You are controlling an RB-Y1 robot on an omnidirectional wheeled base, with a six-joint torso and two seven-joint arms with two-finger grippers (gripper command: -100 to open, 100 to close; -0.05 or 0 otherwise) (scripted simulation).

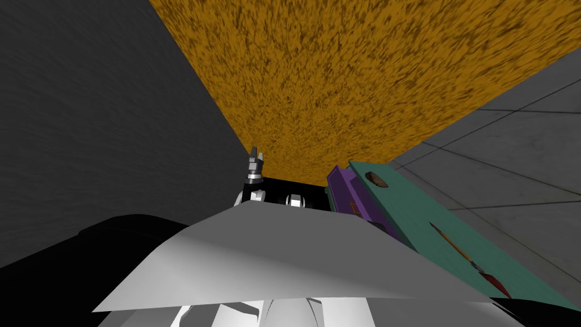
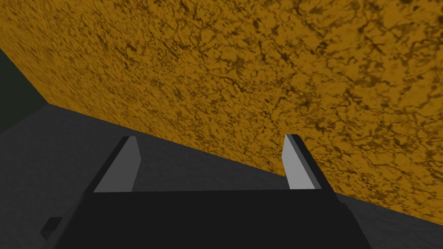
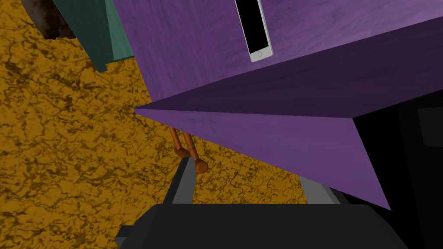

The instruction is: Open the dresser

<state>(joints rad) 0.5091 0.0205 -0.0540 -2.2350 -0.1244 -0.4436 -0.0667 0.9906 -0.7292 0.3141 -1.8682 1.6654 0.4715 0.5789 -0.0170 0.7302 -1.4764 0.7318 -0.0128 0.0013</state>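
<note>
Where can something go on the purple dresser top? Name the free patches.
Dresser top: bare between the phone and the teal table, and past the phone's other side. Tight at the copper handle, right beside the right fingers.

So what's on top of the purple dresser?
A white phone with a black screen lies flat on top of the dresser. Nothing else shows on the part in view. The rest of the top runs past the picture's edge, so I can't tell.

The right hand (image 3: 248, 173), fingers (image 3: 185, 183) apart, sits at a corner of the purple dresser (image 3: 194, 56), the copper-coloured handle (image 3: 187, 147) just beside one finger.
</note>
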